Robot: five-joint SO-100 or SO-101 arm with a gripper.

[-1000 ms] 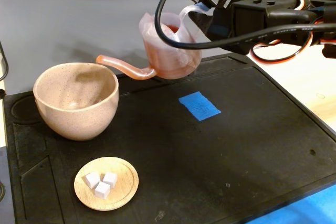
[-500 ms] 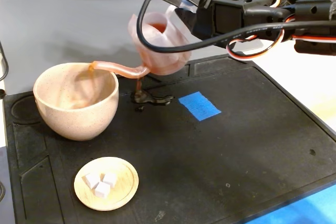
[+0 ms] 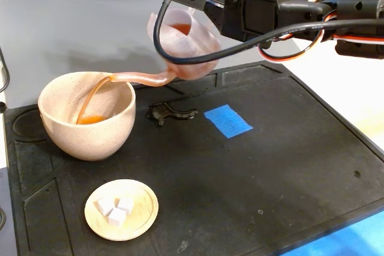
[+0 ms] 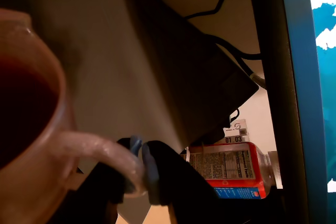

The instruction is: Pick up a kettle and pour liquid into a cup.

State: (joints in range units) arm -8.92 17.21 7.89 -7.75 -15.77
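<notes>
A: Gripper [image 4: 137, 169] is pinching the kettle's [image 3: 183, 43] loop handle. In the wrist view the fingers are pressing on the pink loop from both sides. The fixed view isn't showing the tips; the arm body is hiding them.

B: Kettle position?

A: It's hanging in the air above the mat's [image 3: 288, 166] back edge, tilting toward the cup [image 3: 87, 115]. The spout [image 3: 135, 78] is reaching over the cup's rim without touching it, as far as I can tell.

B: So the pour is running?

A: Yes. Liquid [image 3: 91, 119] is arcing from the spout tip and pooling orange at the cup bottom. Plenty is sitting in the kettle too, dark red in the wrist view.

B: Any mess?

A: A puddle [image 3: 171, 113] is lying on the mat under the kettle body, between the cup and the blue tape [image 3: 228, 120]. I'm judging that a leak or a miss.

B: Next move?

A: Holding the tilt steady and keeping the spout tip inside the rim. Then rolling the wrist back gently so the stream cuts off over the cup, not over the mat. The dish [image 3: 122, 209] with cubes is sitting well clear.
</notes>
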